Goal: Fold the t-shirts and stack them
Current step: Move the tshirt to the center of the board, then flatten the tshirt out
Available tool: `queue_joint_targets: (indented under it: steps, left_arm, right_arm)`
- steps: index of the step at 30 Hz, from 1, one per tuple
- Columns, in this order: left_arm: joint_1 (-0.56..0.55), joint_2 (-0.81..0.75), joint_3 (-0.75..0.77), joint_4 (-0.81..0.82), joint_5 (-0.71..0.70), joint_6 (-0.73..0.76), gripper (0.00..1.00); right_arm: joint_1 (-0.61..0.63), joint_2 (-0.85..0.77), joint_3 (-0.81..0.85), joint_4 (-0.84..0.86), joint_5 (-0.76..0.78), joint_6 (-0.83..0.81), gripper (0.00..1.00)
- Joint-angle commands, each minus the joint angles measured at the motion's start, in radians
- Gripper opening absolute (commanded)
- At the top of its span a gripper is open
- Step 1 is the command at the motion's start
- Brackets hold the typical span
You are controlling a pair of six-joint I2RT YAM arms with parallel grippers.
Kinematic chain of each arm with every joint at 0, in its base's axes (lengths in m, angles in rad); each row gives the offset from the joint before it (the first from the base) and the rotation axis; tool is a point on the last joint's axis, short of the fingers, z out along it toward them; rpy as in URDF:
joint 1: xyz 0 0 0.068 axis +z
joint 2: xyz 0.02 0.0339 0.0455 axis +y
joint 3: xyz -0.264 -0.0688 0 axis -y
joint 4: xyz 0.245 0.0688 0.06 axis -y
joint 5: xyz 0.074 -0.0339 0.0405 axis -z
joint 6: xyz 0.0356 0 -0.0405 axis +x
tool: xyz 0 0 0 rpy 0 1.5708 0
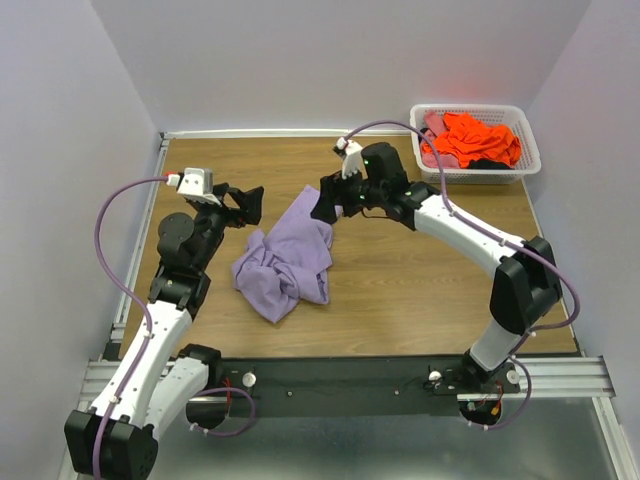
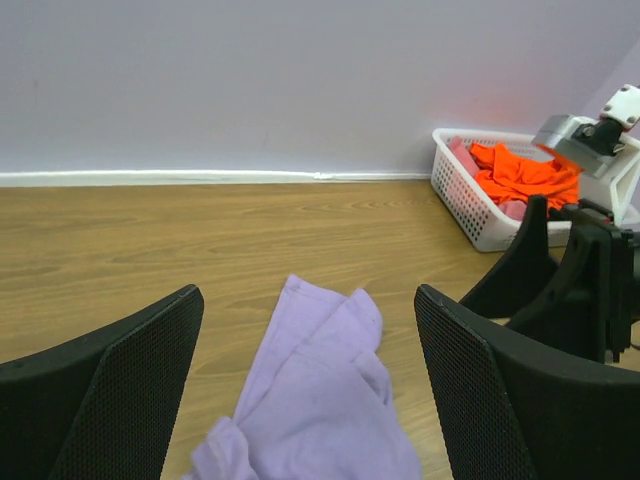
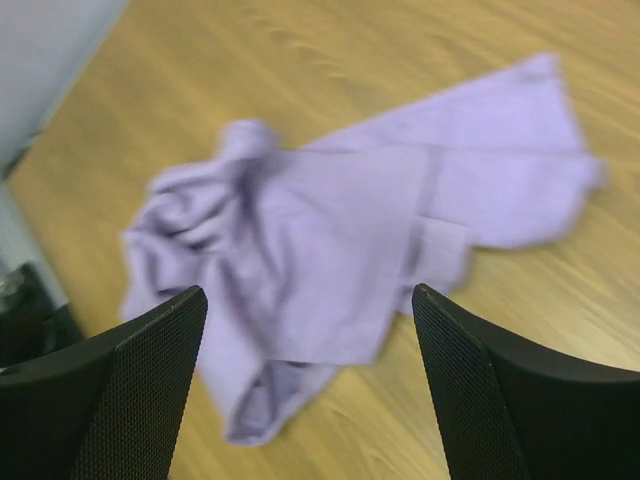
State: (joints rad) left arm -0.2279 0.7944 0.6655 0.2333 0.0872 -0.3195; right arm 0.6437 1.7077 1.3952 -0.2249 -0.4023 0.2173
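T-shirt (image 1: 285,262), lavender, lies crumpled mid-frame on the table (image 1: 420,290). Left gripper (image 1: 247,206) and right gripper (image 1: 326,203) hang near its upper end, both jaws spread wide, empty.

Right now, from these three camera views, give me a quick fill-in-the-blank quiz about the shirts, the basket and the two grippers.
1. The crumpled t-shirt on the table is pale ____ in colour.
2. In the white basket, the top t-shirt is bright ____.
3. The left gripper and the right gripper both have their jaws ____.
Missing words: purple; orange; open.
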Motion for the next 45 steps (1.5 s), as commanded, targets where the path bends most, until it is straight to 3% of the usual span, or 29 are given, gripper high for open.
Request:
queue_joint_targets:
  steps: [1,5,11,18,23,34,37,38,40,41,42,43,44,45]
  left_arm:
    - [0.007,0.028,0.013,-0.049,-0.033,-0.019,0.94]
    - [0.007,0.097,0.002,-0.087,-0.021,-0.088,0.94]
    - [-0.002,0.216,-0.012,-0.141,0.048,-0.185,0.94]
    - [-0.036,0.379,0.008,-0.294,0.003,-0.224,0.94]
    - [-0.037,0.436,0.025,-0.439,-0.153,-0.253,0.94]
    - [-0.036,0.574,-0.024,-0.390,-0.124,-0.257,0.94]
    - [-0.036,0.627,-0.030,-0.361,-0.121,-0.254,0.94]
    - [-0.037,0.652,-0.030,-0.347,-0.138,-0.256,0.94]
    - [-0.036,0.684,-0.023,-0.335,-0.147,-0.256,0.87]
    - [-0.037,0.700,-0.006,-0.330,-0.150,-0.256,0.80]
    - [-0.036,0.730,0.003,-0.324,-0.147,-0.256,0.71]
    - [-0.037,0.742,0.014,-0.319,-0.145,-0.256,0.47]
    - [-0.037,0.756,0.040,-0.313,-0.147,-0.254,0.36]
    - [-0.037,0.779,0.054,-0.313,-0.152,-0.251,0.27]
  right_arm:
    - [-0.053,-0.046,-0.045,-0.053,0.194,-0.064,0.89]
    - [-0.121,0.007,-0.067,-0.057,0.122,-0.052,0.78]
    - [-0.127,0.165,0.010,-0.053,0.022,-0.035,0.64]
    - [-0.139,0.391,0.149,-0.025,-0.027,0.068,0.67]
    - [-0.141,0.476,0.177,-0.008,-0.026,0.102,0.74]
    - [-0.141,0.606,0.251,0.045,-0.047,0.171,0.73]
    - [-0.141,0.616,0.258,0.056,-0.033,0.174,0.60]
    - [-0.139,0.618,0.255,0.056,-0.032,0.166,0.48]
    - [-0.141,0.607,0.240,0.056,-0.027,0.156,0.34]
    - [-0.141,0.578,0.228,0.056,-0.015,0.148,0.20]
    - [-0.142,0.560,0.211,0.056,0.000,0.140,0.14]
    - [-0.144,0.534,0.174,0.058,0.044,0.125,0.10]
    - [-0.151,0.483,0.151,0.056,0.072,0.120,0.01]
    - [-0.157,0.449,0.128,0.055,0.094,0.114,0.00]
